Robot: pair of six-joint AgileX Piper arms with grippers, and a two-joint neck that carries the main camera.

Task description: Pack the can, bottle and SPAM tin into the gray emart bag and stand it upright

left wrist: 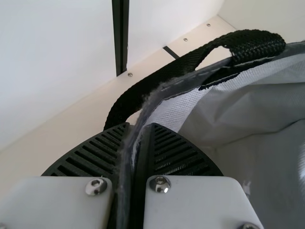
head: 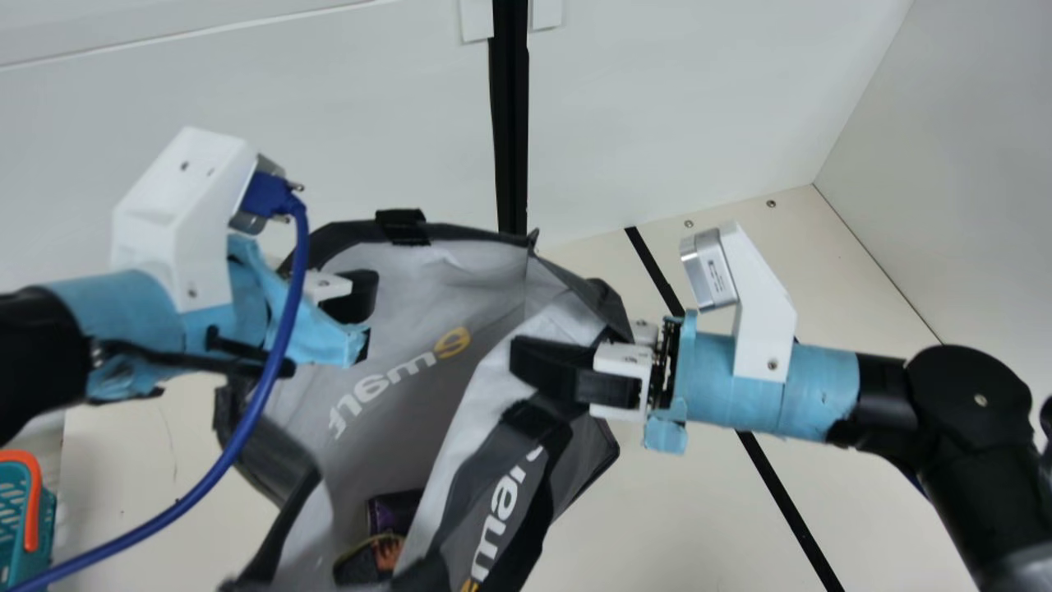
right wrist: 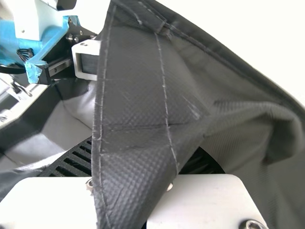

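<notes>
On the main view's dial, the cream table [head: 682,510] spreads beneath our work. The gray emart bag [head: 394,427] gapes mid-dial towards 7 o'clock; we cannot tell whether its base sits flat. A teal basket [head: 25,526] waits at 8 o'clock. Our left gripper [left wrist: 140,128], at the bag's 11 o'clock, has its jaws clenched on the rim beside a black webbing handle; our right gripper [head: 555,370], at the bag's 3 o'clock, pinches a fold of the side. Two opposed holds probably keep the soft walls from slumping while we stand it up. Inside, near 6 o'clock, lie a purple item [head: 396,508] and a dark item with an orange picture [head: 385,555]; which of the goods they are, we cannot tell.
</notes>
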